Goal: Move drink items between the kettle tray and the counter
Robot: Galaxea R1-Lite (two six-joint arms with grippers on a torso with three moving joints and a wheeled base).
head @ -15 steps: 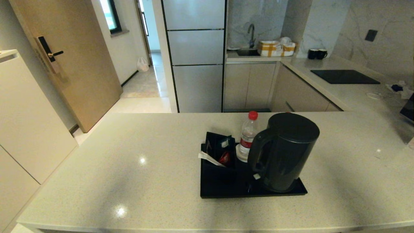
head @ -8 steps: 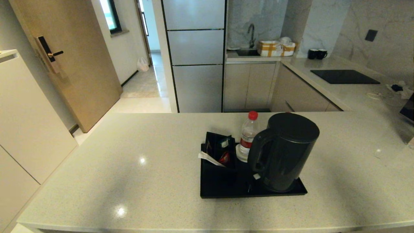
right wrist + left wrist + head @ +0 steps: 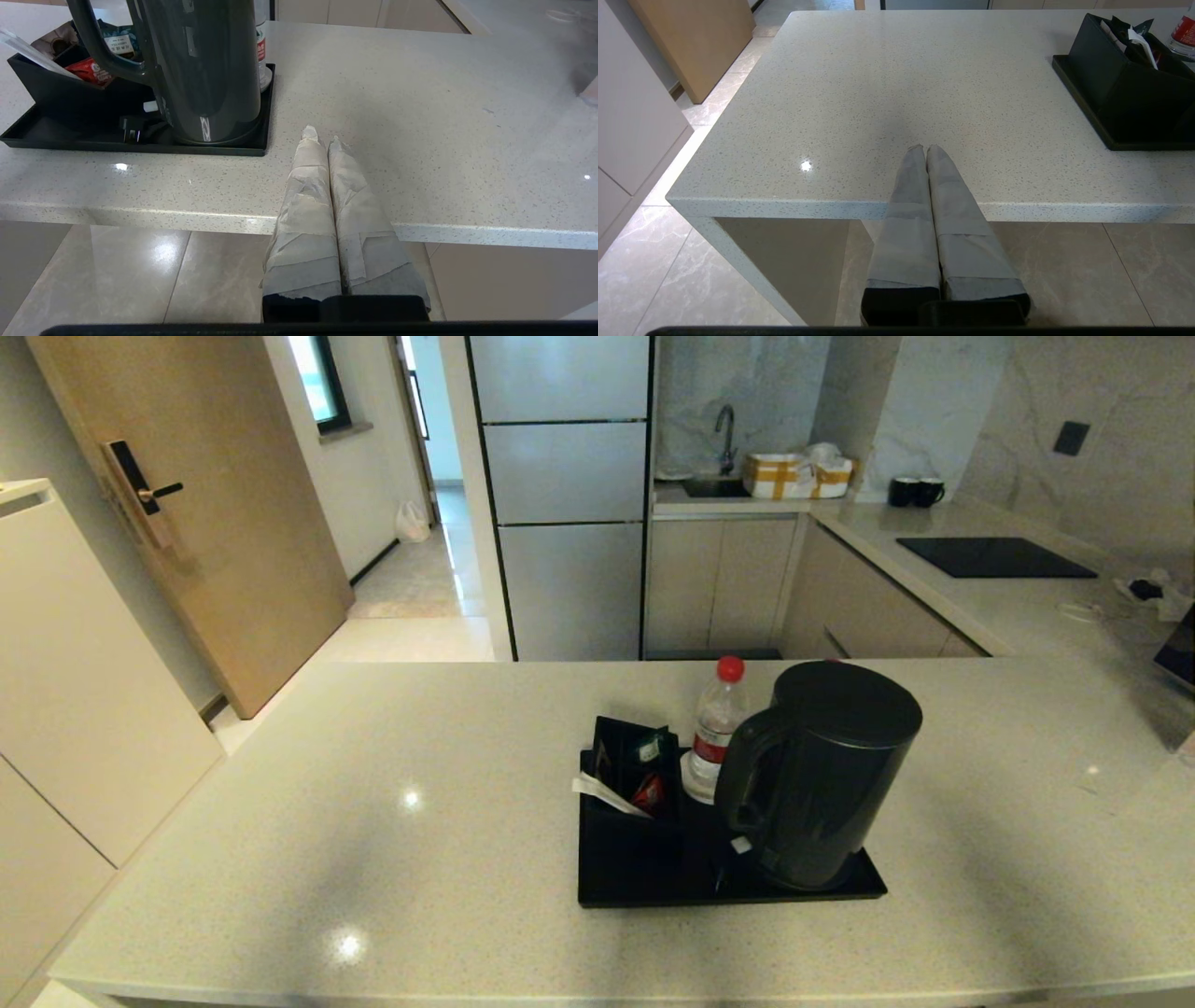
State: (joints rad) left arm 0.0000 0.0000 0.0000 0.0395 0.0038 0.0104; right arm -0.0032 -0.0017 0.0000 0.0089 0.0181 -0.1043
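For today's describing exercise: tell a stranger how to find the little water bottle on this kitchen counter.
Start at the pale speckled counter and find the black tray on it. At the tray's far edge, between the sachet box and the tall dark kettle, stands the bottle: the only clear thing there, with a red cap.

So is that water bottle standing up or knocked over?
Upright: the bottle stands on the tray, red cap on top.
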